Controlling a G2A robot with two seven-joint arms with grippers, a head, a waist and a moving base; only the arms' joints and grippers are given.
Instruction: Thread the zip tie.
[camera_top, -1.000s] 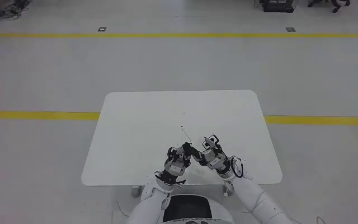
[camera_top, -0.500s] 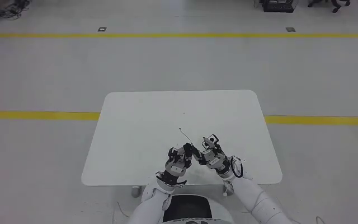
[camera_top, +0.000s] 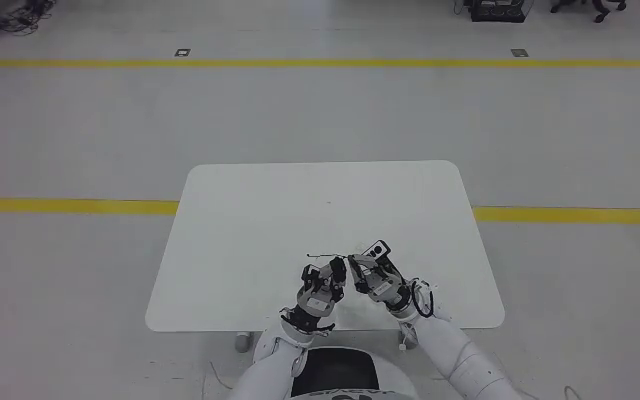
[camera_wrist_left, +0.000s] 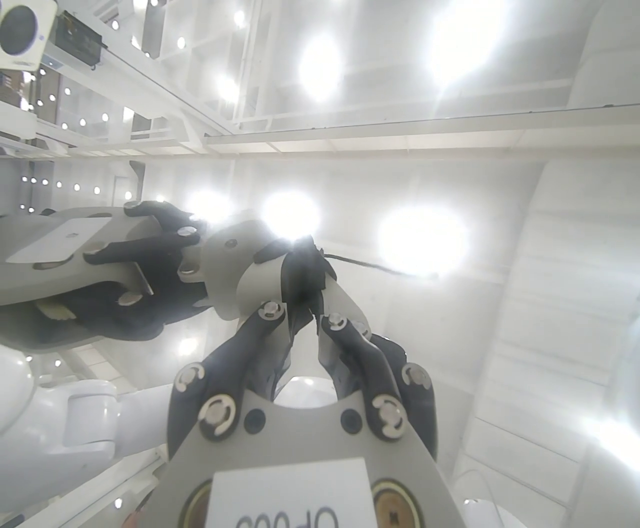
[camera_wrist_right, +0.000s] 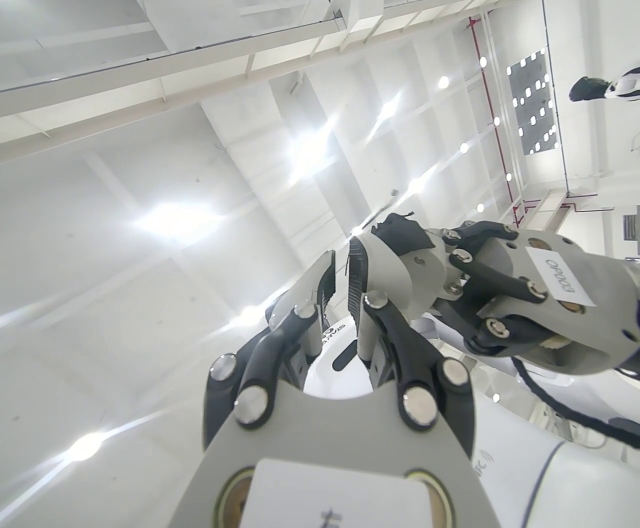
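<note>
A thin black zip tie (camera_top: 322, 257) is held above the front of the white table (camera_top: 300, 200). My left gripper (camera_top: 338, 268) is shut on it. In the left wrist view the tie's tail (camera_wrist_left: 380, 266) sticks out sideways past the closed left gripper (camera_wrist_left: 307, 295). My right gripper (camera_top: 356, 266) sits tip to tip against the left one. In the right wrist view the right gripper (camera_wrist_right: 340, 272) has its jaws a narrow gap apart, with a hair-thin dark line in the gap. Just beyond it is the left gripper (camera_wrist_right: 395, 235), with the tie (camera_wrist_right: 382, 205) poking out.
Both arms hover close together over the table's front edge (camera_top: 330, 327). Grey floor with yellow lines (camera_top: 90, 206) surrounds the table.
The zip tie's free tail has swung from pointing away over the table to pointing left, roughly level. Both grippers have stayed pressed together at the same spot.
</note>
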